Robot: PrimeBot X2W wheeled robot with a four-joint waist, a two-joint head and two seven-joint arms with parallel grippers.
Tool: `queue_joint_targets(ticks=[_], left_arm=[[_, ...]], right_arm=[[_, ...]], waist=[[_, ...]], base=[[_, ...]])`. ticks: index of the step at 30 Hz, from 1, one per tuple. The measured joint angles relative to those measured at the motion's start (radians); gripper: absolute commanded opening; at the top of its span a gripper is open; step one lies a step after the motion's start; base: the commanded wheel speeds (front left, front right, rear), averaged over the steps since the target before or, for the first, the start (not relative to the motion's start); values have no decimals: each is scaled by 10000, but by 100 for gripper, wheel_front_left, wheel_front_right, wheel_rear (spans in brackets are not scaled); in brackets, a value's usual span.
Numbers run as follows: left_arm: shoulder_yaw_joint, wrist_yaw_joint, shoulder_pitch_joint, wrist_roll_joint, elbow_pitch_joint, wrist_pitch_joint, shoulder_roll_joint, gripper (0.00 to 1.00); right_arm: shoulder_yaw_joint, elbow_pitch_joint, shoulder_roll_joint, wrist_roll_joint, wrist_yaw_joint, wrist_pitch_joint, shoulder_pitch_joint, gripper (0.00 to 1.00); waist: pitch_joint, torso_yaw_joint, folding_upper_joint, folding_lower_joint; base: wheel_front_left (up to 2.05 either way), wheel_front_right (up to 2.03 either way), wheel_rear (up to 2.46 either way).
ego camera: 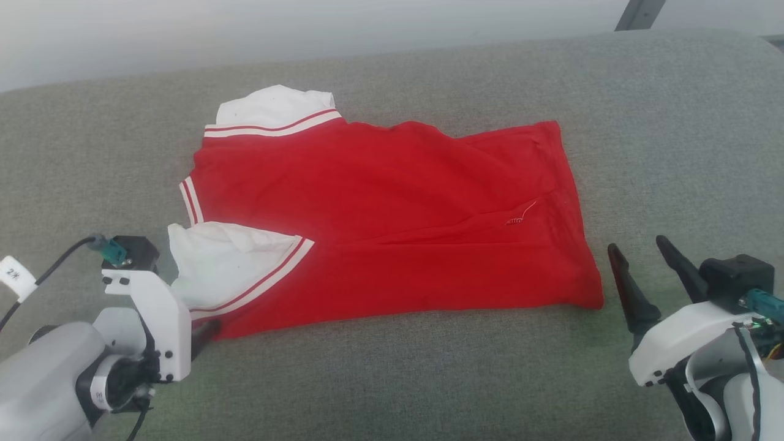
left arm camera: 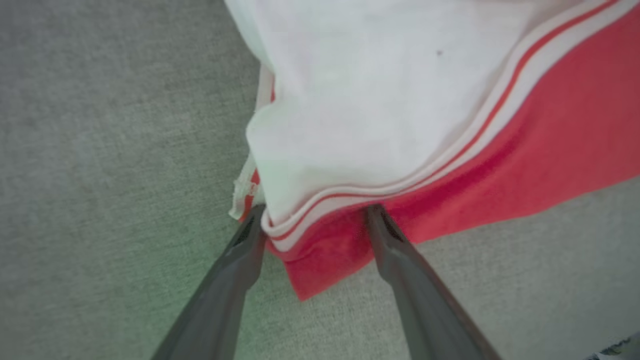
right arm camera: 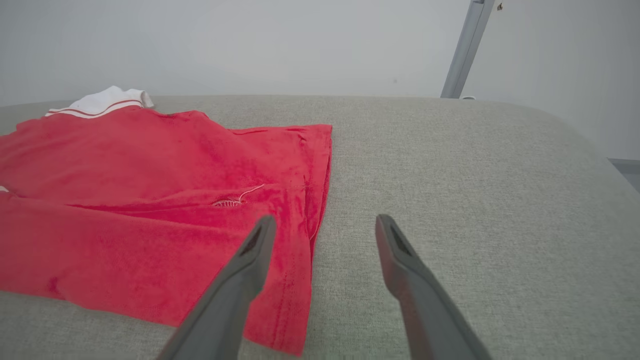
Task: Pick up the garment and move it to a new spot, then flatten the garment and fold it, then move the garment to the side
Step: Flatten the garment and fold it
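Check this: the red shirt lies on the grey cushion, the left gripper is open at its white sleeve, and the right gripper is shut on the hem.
Wrong: the right gripper is open beside the hem, gripping nothing, as the right wrist view shows. Otherwise yes: the shirt lies on the grey cushion, the left gripper open at its white sleeve.

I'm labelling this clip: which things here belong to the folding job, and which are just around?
Part of the job:
garment
left gripper
right gripper

Just around:
grey cushion
metal post
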Motion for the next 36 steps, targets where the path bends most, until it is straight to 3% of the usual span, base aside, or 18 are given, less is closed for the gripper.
queue_joint_targets(ticks=[2, 3, 4, 13, 21, 30, 32, 36], left_arm=[[6, -113, -52, -123, 284, 169, -155, 56], [-15, -192, -104, -132, 420, 276, -238, 22], [-29, -290, -151, -163, 537, 366, -311, 0], [-88, -863, -396, -201, 1204, 445, -788, 0], [-136, -1126, -679, -96, 1425, 449, -1156, 0], [-123, -1415, -886, -35, 1659, 355, -1425, 0], [-121, -1492, -917, -23, 1730, 320, -1490, 0], [-111, -1611, -965, -6, 1856, 228, -1563, 0]], right_arm=[[69, -2, -6, 54, 0, 201, 12, 100], [130, -4, -17, 123, 0, 351, 36, 100], [196, -4, -44, 201, 0, 502, 70, 100], [612, 150, -531, 1296, -8, 2869, -87, 100], [702, 1361, -729, 1730, -8, 4963, -1121, 100], [1279, 2652, -976, 1967, -8, 6169, -2291, 100], [1630, 2851, -1168, 2044, -12, 6403, -2522, 0], [1927, 3106, -1402, 2368, -4, 6458, -2792, 0]], waist=[[11, -16, 0, 1], [11, -14, 0, 0], [9, -6, 0, 0], [24, 207, 0, 0], [193, 563, 0, 0], [396, 892, 0, 1], [423, 965, 1, 0], [433, 1076, 0, 0]], base=[[0, 0, 0], [0, 0, 0], [0, 0, 0], [0, 0, 0], [0, 0, 0], [0, 0, 0], [0, 0, 0], [0, 0, 0]])
